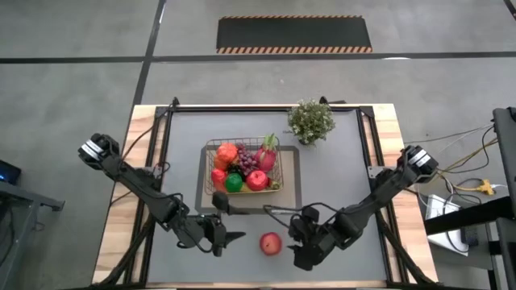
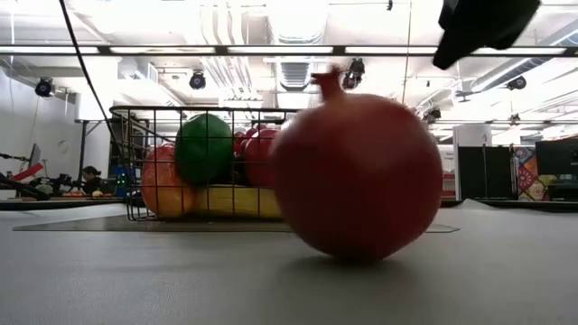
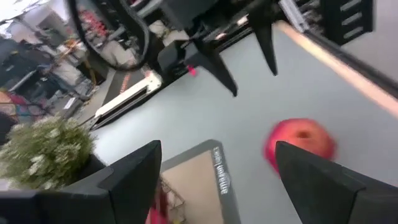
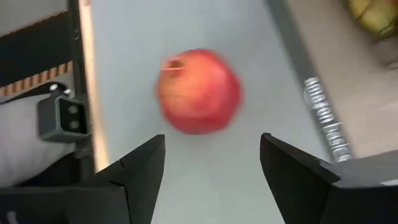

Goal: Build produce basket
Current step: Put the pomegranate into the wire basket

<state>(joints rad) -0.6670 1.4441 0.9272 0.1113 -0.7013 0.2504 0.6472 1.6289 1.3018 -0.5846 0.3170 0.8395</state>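
Note:
The dark wire basket stands mid-table on a flat mat, filled with produce: an orange fruit, a green lime, red apples, dark grapes, a pink dragon fruit. One red fruit with a small crown rests alone on the table near the near edge; it fills the low view. My left gripper hovers open just left of it, my right gripper open just right of it. The fruit lies ahead of the open right fingers and off to one side of the left ones.
A leafy potted plant stands at the far side of the table, right of the basket. The mat with white lettering lies under the basket. Wooden rails border the grey table on its left and right.

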